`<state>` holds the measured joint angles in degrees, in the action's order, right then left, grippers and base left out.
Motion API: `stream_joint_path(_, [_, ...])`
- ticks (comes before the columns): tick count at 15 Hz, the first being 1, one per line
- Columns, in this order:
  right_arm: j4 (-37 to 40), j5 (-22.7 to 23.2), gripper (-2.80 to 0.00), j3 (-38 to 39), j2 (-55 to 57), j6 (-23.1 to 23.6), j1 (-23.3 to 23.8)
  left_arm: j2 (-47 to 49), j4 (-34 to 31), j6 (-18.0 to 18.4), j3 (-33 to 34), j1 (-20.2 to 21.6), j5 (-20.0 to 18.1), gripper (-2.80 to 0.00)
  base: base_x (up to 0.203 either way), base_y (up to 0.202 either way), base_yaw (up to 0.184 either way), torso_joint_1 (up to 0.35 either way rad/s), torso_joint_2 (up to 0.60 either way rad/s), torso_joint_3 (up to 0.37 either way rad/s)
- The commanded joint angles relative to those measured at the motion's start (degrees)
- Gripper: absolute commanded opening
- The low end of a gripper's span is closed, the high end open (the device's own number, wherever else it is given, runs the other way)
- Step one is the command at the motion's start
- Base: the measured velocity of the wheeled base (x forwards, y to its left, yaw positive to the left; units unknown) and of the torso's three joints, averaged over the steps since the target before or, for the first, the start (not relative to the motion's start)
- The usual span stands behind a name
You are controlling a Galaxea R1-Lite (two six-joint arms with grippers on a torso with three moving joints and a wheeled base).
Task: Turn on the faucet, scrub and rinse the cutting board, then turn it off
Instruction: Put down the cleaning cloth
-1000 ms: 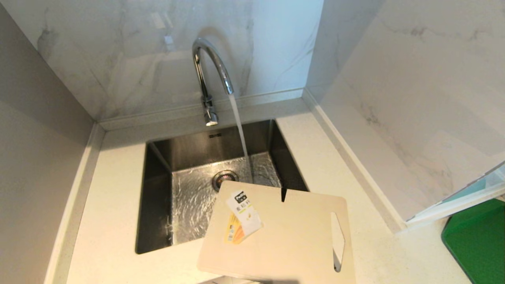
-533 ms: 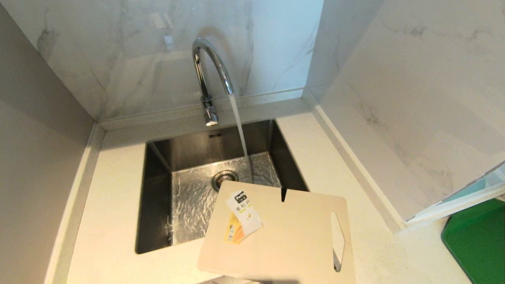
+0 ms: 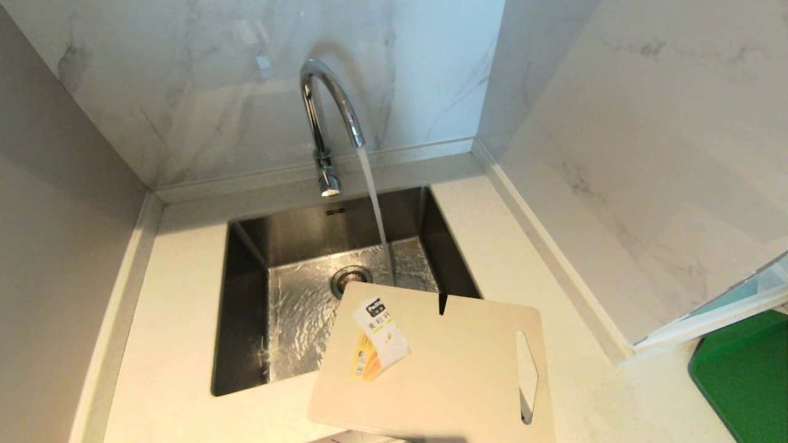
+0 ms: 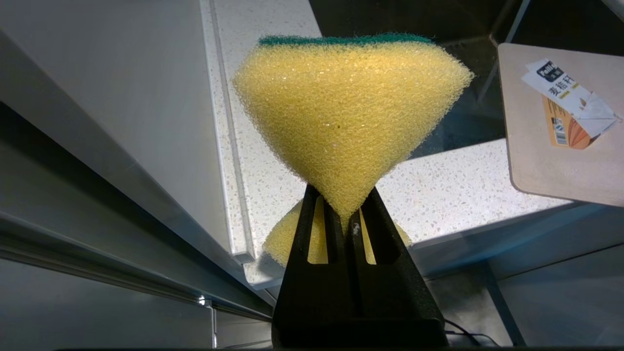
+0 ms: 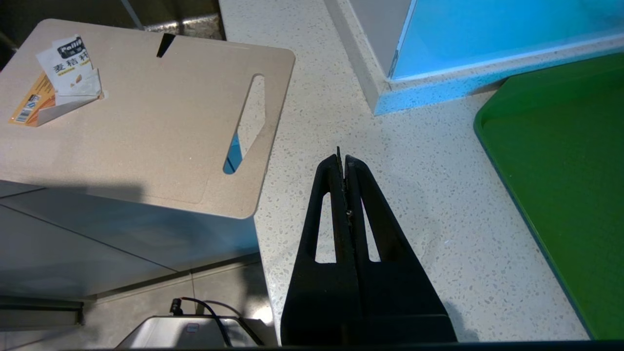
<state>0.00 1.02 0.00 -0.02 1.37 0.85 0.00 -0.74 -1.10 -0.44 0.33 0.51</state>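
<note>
The large pale beige rectangular cutting board (image 3: 449,369) with rounded corners lies flat on the speckled white stone counter (image 3: 172,344), its far left corner jutting over the near right part of the dark steel sink (image 3: 246,320) and its near edge overhanging the counter's front. A white-and-orange paper label (image 3: 377,339) sits near its left edge, a small notch cuts its far edge, and the elongated handle hole runs along its right side. Behind the sink stands the tall shiny chrome gooseneck faucet (image 3: 326,117), a stream of water (image 3: 373,197) falling from its spout to the rippling basin floor just beyond the board, near the round drain (image 3: 351,280).

The left hand (image 4: 347,214) is clamped tight on a yellow sponge with a green scouring face (image 4: 348,107), pinching its middle so it flares out above the fingers; it hangs before the counter's front edge, left of the board. The right hand (image 5: 345,163) is closed and empty, over bare counter between the board and a dark green tray (image 5: 560,161).
</note>
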Motion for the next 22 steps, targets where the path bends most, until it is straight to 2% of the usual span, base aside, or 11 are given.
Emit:
stream_joint_path(1, [0.0,0.0,-2.8,0.0,0.0,0.0,0.0,0.0,0.0,0.0,0.0,0.0,0.0,-2.8,0.0,0.0,0.0,0.0,0.0,0.0])
stream_joint_path(7, [0.0,0.0,-2.8,0.0,0.0,0.0,0.0,0.1,-0.5,0.2,-0.2,0.0,0.1,-2.8,0.0,0.0,0.0,0.0,0.0,0.0])
stream_joint_path(11, [0.0,0.0,-2.8,0.0,0.0,0.0,0.0,5.1,-0.8,5.5,-0.8,0.0,-1.3,-2.8,0.0,0.0,0.0,0.0,0.0,0.0])
stream_joint_path(16, [0.0,0.0,-2.8,0.0,0.0,0.0,0.0,16.4,-4.3,6.5,-8.9,0.0,-6.8,-2.8,0.0,0.0,0.0,0.0,0.0,0.0])
stream_joint_path(22, [0.0,0.0,-2.8,0.0,0.0,0.0,0.0,36.8,-7.2,8.8,-20.4,0.0,-15.2,-2.8,0.0,0.0,0.0,0.0,0.0,0.0])
